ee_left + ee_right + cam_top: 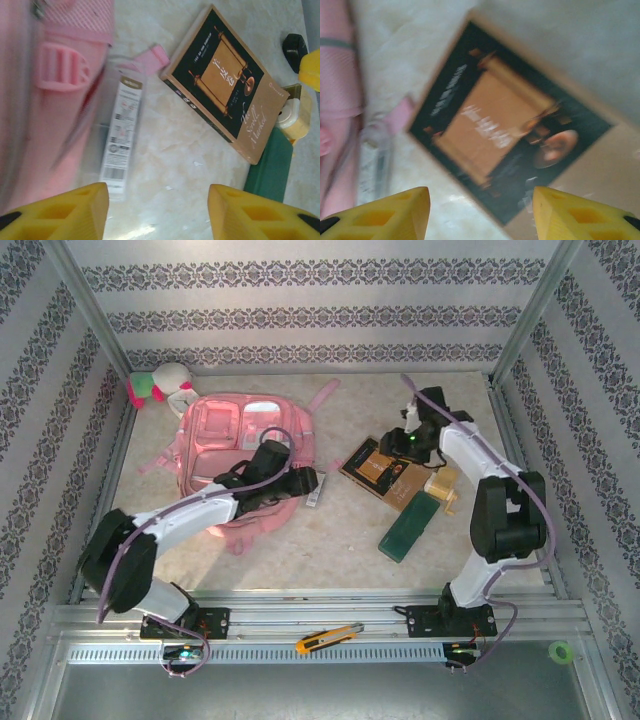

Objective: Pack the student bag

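A pink bag [235, 450] lies flat on the left half of a marbled table [330, 545], front pockets facing up. The left end effector [302, 483] hovers at the bag's right edge, above a clear packet [122, 132] lying just beside the bag. Its 2 yellow fingers [65, 212] stand moderately apart with nothing between them. The right end effector [480, 210] hangs over a dark book [505, 130] with a scroll on its cover. Its jaws are also moderately wide and hold nothing. The book lies flat to the right of the bag, with a green case [410, 525] just beside it. A plush toy [165, 385] sits in the far left corner. A yellow knife [328, 638] rests on the front rail [260, 625].
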Motion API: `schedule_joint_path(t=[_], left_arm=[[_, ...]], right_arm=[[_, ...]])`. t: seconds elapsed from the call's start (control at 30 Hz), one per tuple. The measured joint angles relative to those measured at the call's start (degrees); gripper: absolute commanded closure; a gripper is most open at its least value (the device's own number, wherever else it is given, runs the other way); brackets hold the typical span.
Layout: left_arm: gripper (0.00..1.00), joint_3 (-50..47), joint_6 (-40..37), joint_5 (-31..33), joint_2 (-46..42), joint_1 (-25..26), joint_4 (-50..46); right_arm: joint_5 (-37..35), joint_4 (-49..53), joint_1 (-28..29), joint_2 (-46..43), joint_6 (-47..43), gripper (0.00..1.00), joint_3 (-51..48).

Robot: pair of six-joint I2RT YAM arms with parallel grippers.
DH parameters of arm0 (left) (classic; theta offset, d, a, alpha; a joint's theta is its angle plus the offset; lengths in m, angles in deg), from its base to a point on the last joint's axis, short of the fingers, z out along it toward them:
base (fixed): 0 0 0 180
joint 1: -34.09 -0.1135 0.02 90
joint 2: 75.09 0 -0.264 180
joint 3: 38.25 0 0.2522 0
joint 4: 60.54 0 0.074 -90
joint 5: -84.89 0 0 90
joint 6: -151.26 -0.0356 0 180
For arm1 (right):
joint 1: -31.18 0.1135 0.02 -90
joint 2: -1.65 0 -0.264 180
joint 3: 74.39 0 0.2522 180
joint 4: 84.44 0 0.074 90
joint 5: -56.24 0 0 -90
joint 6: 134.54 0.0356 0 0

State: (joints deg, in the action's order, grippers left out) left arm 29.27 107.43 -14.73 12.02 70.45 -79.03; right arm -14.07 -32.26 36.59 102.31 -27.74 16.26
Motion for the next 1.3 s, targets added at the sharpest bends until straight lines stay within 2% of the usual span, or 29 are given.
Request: schedule_joint_path(t=[0.1,0.23,0.53,1.0,1.3], left_arm=[[0.54,0.6,5.0,-0.5,5.4,1.1,4.9],[0.54,3.1,9.1,-0.6,12.5,2.1,8.3],[0.52,12.7,11.5,-0.8,21.6,4.5,10.4],[0.5,22.8,11.4,-1.6,32.9,4.8,9.9],[0.48,30.8,9.5,-1.7,38.1,4.8,8.8]], right_arm=[[-0.3,1.1,-3.4,3.9,-3.1,0.42,3.2],[-0.2,1.7,-4.6,8.6,-5.8,0.42,6.6],[-0.4,2.9,-4.6,17.1,-8.0,0.42,10.1],[1.9,-0.7,-5.0,14.3,-5.9,0.44,4.1],[7.7,-1.7,-4.5,7.6,-0.5,0.44,-4.3]])
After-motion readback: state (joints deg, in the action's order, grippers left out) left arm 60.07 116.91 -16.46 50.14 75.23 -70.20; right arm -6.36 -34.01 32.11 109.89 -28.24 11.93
